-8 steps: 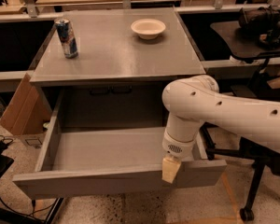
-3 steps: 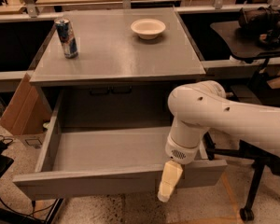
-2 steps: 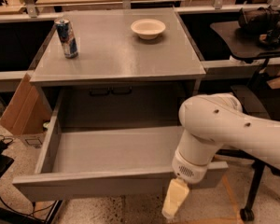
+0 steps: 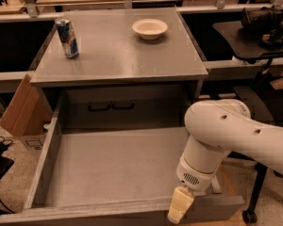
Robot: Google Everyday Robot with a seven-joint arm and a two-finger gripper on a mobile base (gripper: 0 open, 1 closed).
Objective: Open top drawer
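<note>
You are looking down at a grey bench with its top drawer pulled far out toward the camera. The drawer's shallow grey tray fills the lower middle of the view. Its flat front runs along the bottom edge.

Your robot's white arm comes in from the right and bends down over the drawer's front right corner. The end effector, a pale yellow tip, hangs at that corner and overlaps the top edge of the drawer front. You cannot tell whether it touches the front, nor whether it is apart or together.

On the bench top, a blue and silver can stands upright near the back left. A shallow white bowl sits near the back middle, well apart from the can. A brown cardboard box leans against the bench's left side, beside the open drawer's left wall.
</note>
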